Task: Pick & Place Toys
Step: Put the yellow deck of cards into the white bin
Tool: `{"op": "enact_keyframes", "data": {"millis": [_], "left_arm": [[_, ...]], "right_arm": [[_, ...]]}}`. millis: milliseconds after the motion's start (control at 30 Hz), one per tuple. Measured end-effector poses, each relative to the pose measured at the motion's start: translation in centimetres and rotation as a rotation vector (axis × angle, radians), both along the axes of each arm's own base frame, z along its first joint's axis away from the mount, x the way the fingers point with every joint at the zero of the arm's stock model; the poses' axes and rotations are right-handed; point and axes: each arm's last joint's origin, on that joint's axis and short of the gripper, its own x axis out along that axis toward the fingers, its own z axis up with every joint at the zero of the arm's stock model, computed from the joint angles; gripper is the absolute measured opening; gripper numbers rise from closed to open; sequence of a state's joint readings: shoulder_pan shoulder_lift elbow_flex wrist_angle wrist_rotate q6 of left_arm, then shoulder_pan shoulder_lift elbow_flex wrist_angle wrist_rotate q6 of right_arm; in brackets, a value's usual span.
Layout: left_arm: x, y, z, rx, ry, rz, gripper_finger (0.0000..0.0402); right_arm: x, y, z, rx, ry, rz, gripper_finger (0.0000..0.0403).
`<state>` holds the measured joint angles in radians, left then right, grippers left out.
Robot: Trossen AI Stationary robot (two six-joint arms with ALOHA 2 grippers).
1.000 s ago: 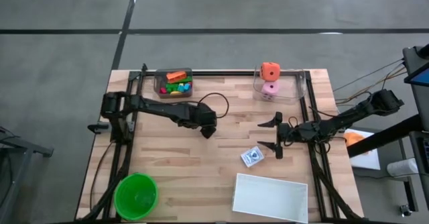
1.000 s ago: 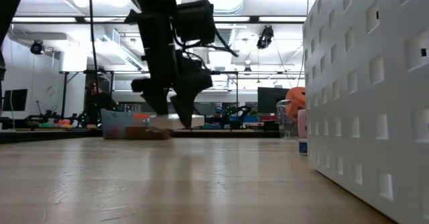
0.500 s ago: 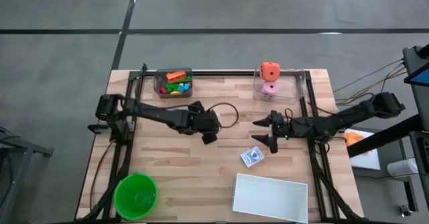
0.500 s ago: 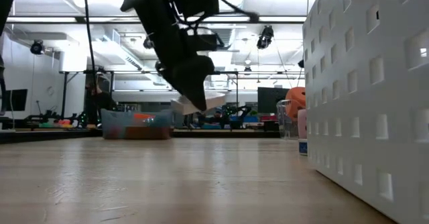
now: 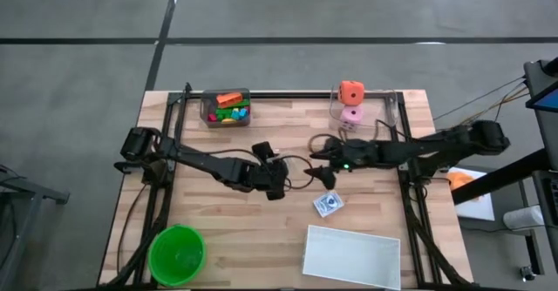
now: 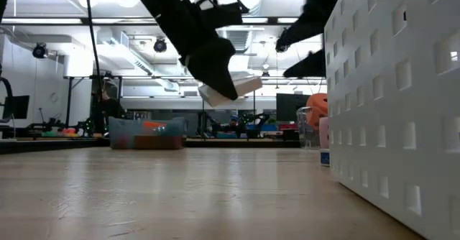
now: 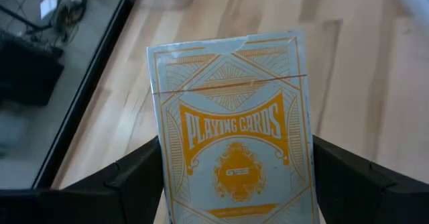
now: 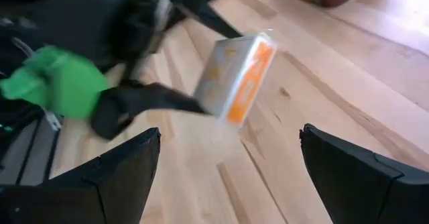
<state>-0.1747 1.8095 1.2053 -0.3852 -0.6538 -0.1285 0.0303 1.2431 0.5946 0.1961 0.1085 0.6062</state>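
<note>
My left gripper (image 5: 277, 185) is over the middle of the table, shut on an orange-and-white playing-card box (image 7: 231, 150), which also shows in the right wrist view (image 8: 234, 80) and in the low view (image 6: 230, 89), clear of the table. My right gripper (image 5: 321, 167) stands open just to the right of it, its fingers (image 8: 127, 170) pointing at the box without touching it. A blue card box (image 5: 328, 204) lies flat on the table nearby. An orange holed cube (image 5: 351, 91) and a pink die (image 5: 351, 115) sit in a clear bin at the far edge. My left gripper pinches the card box by its two long side edges (image 7: 161, 184) between its two fingers (image 7: 134, 177), at the box's near end. The box sticks out forward beyond the fingertips, printed face toward the wrist camera. It is lifted clear of the table and tilted (image 6: 230, 89).
A clear bin of several small colourful pieces (image 5: 227, 108) stands at the far left. A round green bowl (image 5: 177, 254) is at the near left corner and a white tray (image 5: 351, 256) at the near right. Black frame rails (image 5: 403, 143) run along the table's sides.
My left gripper has risen with the card box, drifted toward the table's near right and rolled, so the box now hangs tilted well above the table. My right gripper has swung toward the table's left, up to the left gripper, rolling as it went and staying open.
</note>
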Motion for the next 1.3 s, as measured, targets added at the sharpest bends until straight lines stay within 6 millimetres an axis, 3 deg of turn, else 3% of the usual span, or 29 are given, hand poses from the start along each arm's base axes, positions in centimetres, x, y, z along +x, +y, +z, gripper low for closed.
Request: {"op": "enact_keyframes", "data": {"millis": [267, 667, 800, 1033, 1233, 1300], "left_arm": [[0.2, -1.4, 0.3, 0.03, -0.049, -0.033, 0.0305], [0.5, -1.8, 0.6, 0.033, -0.091, -0.056, 0.0305], [0.6, -1.8, 0.6, 0.026, -0.096, -0.06, 0.0305], [0.7, -1.9, 0.7, 0.046, -0.114, -0.049, 0.0305], [0.5, -2.3, 0.5, 0.048, -0.127, -0.05, 0.0305], [0.2, -2.5, 0.1, 0.049, -0.152, -0.057, 0.0324]], "right_arm": [[4.0, -1.4, -0.9, 0.03, 0.078, 0.038, 0.0352], [6.1, -1.9, -1.2, 0.036, 0.091, 0.078, 0.0342], [6.1, -1.9, -1.2, 0.035, 0.09, 0.078, 0.0277], [6.1, -1.8, -0.9, 0.059, 0.066, 0.113, 0.0085], [6.1, -1.7, -0.9, 0.042, 0.061, 0.129, 0.0072], [6.1, -1.5, -0.9, 0.006, 0.061, 0.152, 0.0071]]}}
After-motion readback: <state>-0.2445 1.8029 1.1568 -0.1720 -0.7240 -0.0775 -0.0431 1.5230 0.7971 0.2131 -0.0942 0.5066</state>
